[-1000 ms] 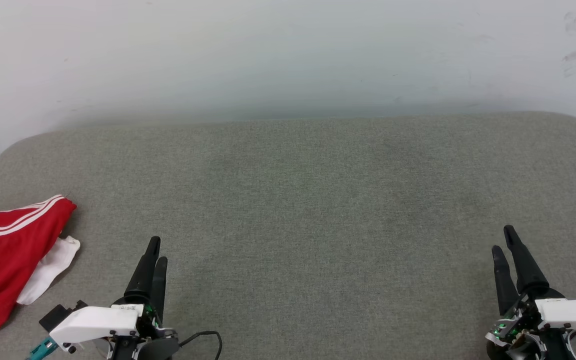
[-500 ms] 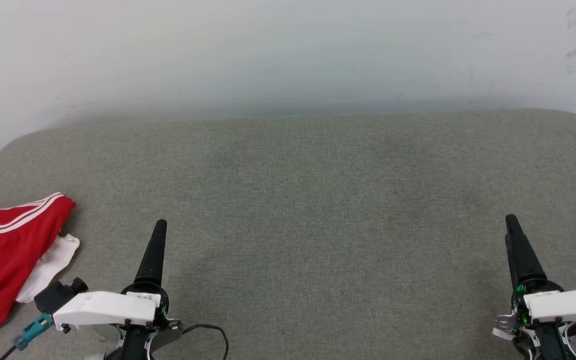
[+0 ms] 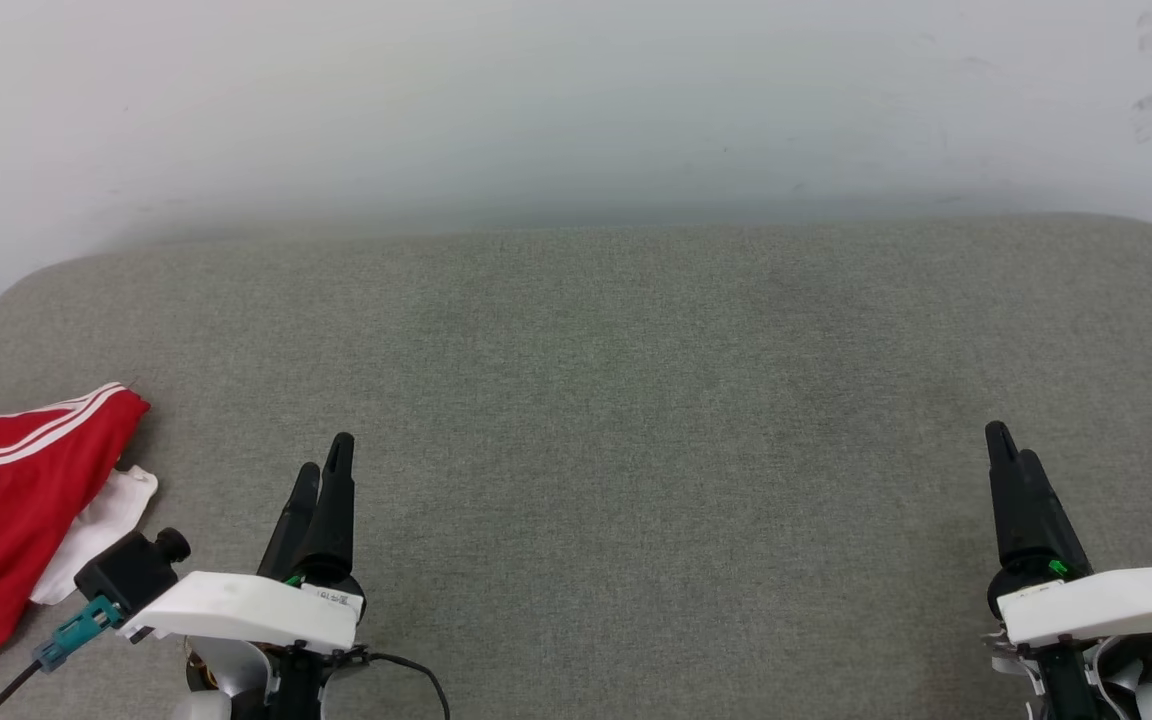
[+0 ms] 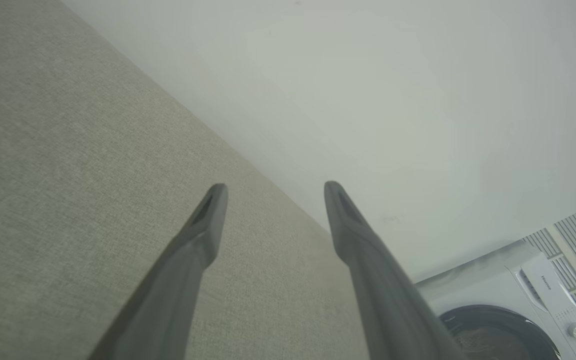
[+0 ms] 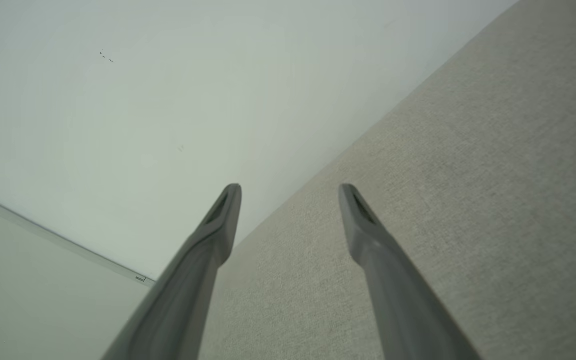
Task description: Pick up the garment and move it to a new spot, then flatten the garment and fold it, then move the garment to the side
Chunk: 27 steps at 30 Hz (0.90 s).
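Lying at about 8 o'clock in the head view, the garment point(image 3: 6, 500) sits on the grey fabric bench point(image 3: 576, 380), cut off by the frame's left edge. Its red body, striped trim and a white sleeve poking out beneath are visible. The black numerals, outlined in white, are sliced by the edge and cannot be read.

The left claw point(image 3: 326, 458) is at 7 o'clock, near the garment but not touching it. The right claw point(image 3: 1011, 442) is at 4 o'clock, well apart from it. Both wrist views show each claw's fingers spread, with nothing between them. A small label on the left wrist is too tiny to read.

In the left wrist view a white washing machine point(image 4: 493, 280) is cut off at 4 o'clock. The lettering on its panel may read "Hisense", though it is very small.

Half a second ago each claw showed as a single dark finger in the head view. Now two overlapping fingers show on each. The garment lies where it did.
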### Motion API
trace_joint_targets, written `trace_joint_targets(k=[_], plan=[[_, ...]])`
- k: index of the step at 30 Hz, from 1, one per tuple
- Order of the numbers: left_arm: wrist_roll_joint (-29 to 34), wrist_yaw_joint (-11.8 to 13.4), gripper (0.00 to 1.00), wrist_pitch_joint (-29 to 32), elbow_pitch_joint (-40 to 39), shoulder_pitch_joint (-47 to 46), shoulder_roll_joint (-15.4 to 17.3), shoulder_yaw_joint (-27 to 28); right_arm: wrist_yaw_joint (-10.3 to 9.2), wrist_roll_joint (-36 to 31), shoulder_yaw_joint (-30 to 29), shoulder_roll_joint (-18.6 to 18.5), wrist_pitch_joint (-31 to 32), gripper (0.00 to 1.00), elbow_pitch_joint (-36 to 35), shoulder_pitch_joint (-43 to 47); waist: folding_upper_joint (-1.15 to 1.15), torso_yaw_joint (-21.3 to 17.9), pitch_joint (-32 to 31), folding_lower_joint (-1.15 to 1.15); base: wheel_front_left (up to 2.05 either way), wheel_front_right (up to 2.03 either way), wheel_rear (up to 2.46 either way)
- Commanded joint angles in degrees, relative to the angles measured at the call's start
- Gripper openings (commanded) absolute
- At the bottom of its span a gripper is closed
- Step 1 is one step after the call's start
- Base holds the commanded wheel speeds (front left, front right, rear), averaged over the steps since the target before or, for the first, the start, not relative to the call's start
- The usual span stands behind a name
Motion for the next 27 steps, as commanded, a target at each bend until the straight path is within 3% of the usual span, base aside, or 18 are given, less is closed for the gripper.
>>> trace_joint_targets(k=[1, 11, 27], plan=[[3.7, 0.0, 1.0, -0.8, -1.0, -1.0, 0.6, -0.5, 0.01, -3.7, 0.1, -0.4, -0.5, 1.0, -1.2, -1.2, 0.0, 0.0, 0.0, 0.0, 0.0, 0.0, 0.0], [14.9, 0.0, 1.0, -2.7, -1.7, -0.6, 1.1, -1.1, 0.02, -14.2, 0.6, -0.4, -0.1, 1.0, -2.9, -1.0, 0.0, 0.0, 0.4, 0.0, 0.0, 0.0, 0.0], [27.1, 0.7, 1.0, -5.1, -2.1, 0.3, 2.0, -2.4, 0.02, -26.7, 0.7, -0.4, 0.3, 1.0, -5.1, -0.1, 0.0, 0.1, 0.5, -0.01, 0.0, 0.0, 0.0]])
